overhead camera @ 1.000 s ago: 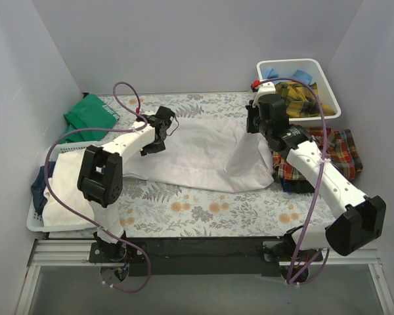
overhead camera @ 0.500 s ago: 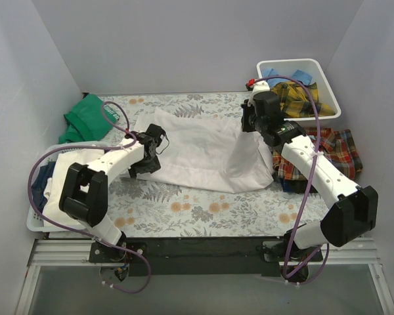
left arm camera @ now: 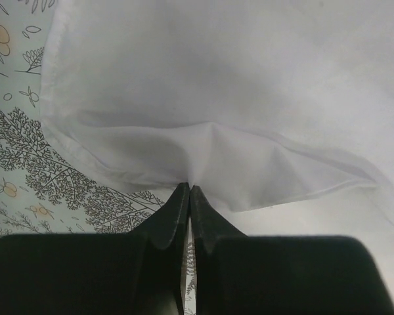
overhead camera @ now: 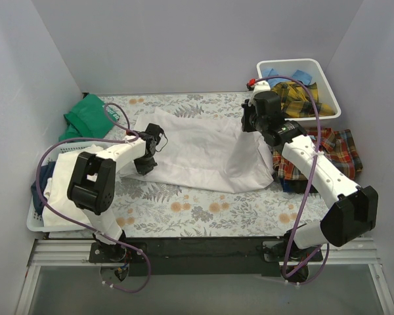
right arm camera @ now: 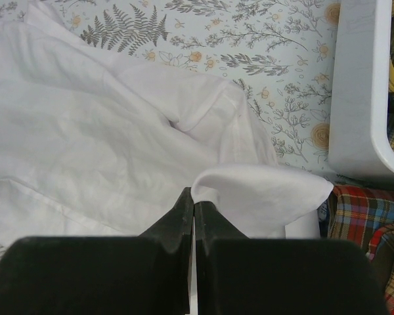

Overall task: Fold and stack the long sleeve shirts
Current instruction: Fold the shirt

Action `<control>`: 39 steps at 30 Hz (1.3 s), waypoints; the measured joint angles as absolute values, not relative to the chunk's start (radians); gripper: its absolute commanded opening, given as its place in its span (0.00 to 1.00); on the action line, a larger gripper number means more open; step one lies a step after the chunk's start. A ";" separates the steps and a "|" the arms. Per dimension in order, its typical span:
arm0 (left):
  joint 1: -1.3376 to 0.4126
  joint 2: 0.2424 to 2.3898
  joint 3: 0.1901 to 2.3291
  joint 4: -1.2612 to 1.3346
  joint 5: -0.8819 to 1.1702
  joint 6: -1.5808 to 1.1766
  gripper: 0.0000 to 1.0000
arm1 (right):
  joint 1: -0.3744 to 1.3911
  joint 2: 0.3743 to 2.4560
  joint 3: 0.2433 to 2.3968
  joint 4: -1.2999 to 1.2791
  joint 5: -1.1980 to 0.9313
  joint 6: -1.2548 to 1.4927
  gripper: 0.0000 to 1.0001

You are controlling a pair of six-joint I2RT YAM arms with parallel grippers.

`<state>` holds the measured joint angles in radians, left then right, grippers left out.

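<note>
Soft, even, bright light falls from above, with no glare. In the top view the arms throw only faint shadows on the counter. The white shirt looks nearly washed out in the left wrist view, its folds shaded grey. The left tool and right tool, at six o'clock of their views, are dark and blurred.

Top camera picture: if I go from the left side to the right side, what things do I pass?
White basket → left tool → white shirt → right tool → red plaid shirt.
</note>
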<state>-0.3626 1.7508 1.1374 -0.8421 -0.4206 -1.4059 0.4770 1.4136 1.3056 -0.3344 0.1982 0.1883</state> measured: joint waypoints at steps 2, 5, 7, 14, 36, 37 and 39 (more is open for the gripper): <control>-0.354 1.751 1.150 -0.845 -0.426 -1.401 0.00 | 0.475 1.414 1.306 -0.335 0.198 0.188 0.01; -0.340 1.750 1.184 -0.858 -0.438 -1.390 0.00 | 0.472 1.413 1.305 -0.335 0.198 0.189 0.01; -0.331 1.748 1.212 -0.864 -0.453 -1.381 0.00 | 0.472 1.413 1.305 -0.335 0.198 0.191 0.01; -0.299 1.742 1.245 -0.859 -0.475 -1.347 0.19 | 0.471 1.405 1.294 -0.339 0.199 0.195 0.01; -0.174 1.816 1.422 -0.822 -0.492 -1.305 0.47 | 0.471 1.464 1.330 -0.332 0.054 0.171 0.01; -0.171 1.813 1.428 -0.826 -0.487 -1.305 0.47 | 0.471 1.476 1.340 -0.329 0.033 0.168 0.01; -0.160 1.802 1.441 -0.838 -0.477 -1.305 0.47 | 0.484 1.503 1.371 -0.326 -0.015 0.160 0.01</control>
<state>-0.1596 1.8015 1.4410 -0.8375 -0.4767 -1.3052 0.4843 1.5032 1.3708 -0.3256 -0.0147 0.1596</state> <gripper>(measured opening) 0.466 0.023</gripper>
